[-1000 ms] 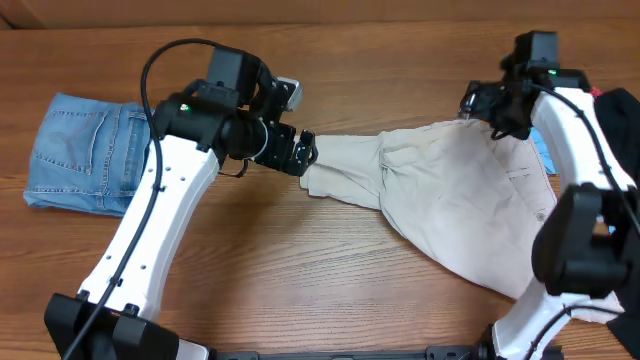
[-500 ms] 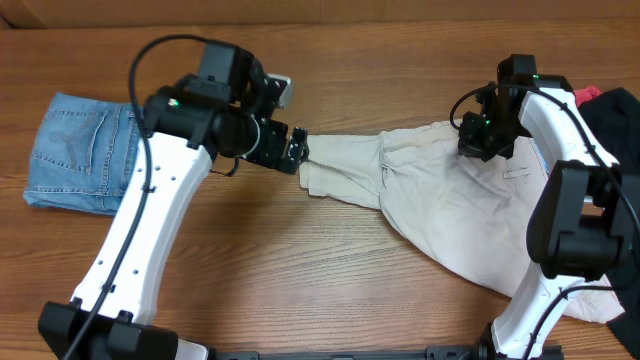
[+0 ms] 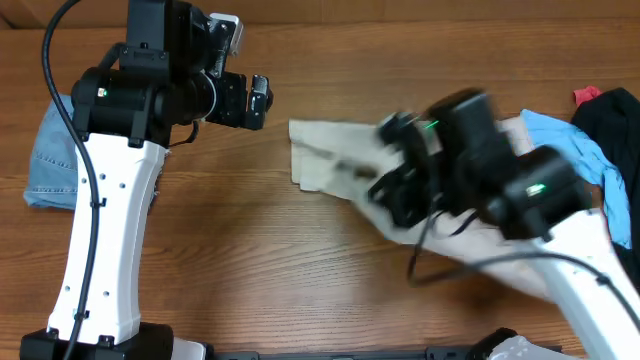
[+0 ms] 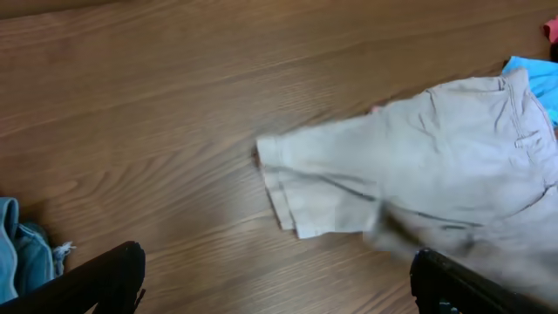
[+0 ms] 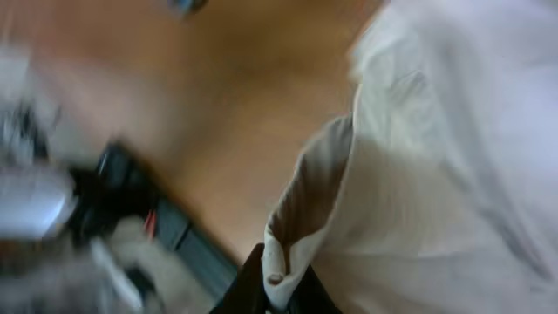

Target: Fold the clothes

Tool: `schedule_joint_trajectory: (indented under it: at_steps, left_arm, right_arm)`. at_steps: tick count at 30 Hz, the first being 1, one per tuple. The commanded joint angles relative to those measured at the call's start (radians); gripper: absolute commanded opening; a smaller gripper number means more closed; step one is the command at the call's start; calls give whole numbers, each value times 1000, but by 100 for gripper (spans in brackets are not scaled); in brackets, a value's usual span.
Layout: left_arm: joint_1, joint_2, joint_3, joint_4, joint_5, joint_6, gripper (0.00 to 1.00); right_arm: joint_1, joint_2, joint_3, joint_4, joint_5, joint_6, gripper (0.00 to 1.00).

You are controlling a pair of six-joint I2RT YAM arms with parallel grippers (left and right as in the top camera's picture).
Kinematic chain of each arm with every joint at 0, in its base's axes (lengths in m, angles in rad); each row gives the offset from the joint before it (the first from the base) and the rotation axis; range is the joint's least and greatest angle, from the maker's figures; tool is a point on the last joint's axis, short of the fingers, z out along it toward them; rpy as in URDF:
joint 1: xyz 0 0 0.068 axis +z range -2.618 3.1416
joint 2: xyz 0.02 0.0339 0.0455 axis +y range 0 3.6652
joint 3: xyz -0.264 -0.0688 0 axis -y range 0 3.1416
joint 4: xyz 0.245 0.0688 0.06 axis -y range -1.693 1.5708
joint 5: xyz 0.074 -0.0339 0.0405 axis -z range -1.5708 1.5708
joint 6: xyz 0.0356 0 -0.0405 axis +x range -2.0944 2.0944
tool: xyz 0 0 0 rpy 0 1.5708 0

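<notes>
Surface: brown wood-grain table (image 3: pixel 250 250), with a paler brown strip (image 3: pixel 400 12) along its far edge. The rest of the room is out of frame.

The beige shorts (image 3: pixel 325 160) lie from mid-table out to the right. One leg end points left and lies flat on the wood.

On the right are a light blue cloth (image 3: pixel 560 135), a black garment (image 3: pixel 618 150) and a red scrap (image 3: pixel 586 95). The first two are cut off by the frame edge or by the arm.

Denim shorts (image 3: pixel 42 160) sit at the left edge, partly hidden behind the left arm (image 3: pixel 110 200).

The left gripper (image 3: pixel 258 100) is left of the leg end and apart from it, fingers spread wide, nothing in them.

The right arm (image 3: pixel 500 180) is motion-smeared in the overhead view and covers the waist end of the shorts.

The wrist view shows the right gripper (image 5: pixel 279 283) pinched together on a fold of the beige fabric. The left part of that view is blur, and I can't identify the dark shapes there.
</notes>
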Motion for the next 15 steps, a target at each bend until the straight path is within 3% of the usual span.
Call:
schedule_joint_trajectory:
  at_steps: [1,2,3,4,6,8,9,11,15]
  left_arm:
    - [5,-12,28,4,-9,-2,100]
    - [5,-12,28,4,-9,-2,100]
    - [5,-12,28,4,-9,-2,100]
    - [5,-11,28,4,-10,-2,100]
    - [5,-11,28,3,-18,-2,100]
    - [5,-11,28,3,-30,-2,100]
    - [5,-11,28,0,-31,-2,100]
    - [3,-11,27,-3,-31,-2,100]
    - [3,-5,22,-13,-28,-7,100]
  right_arm:
    - [231,2,6,8,38,-109,15]
    - [312,2,6,15,123,-149,25]
    - [346,2,6,23,182,-148,27]
    - [380,2,6,50,302,-109,39]
    - [376,2,6,76,404,-43,47]
    - [343,2,6,109,531,74,66]
    - [307,2,6,127,605,155,81]
    - [212,3,6,148,675,282,88]
    - [-31,33,6,174,621,397,82]
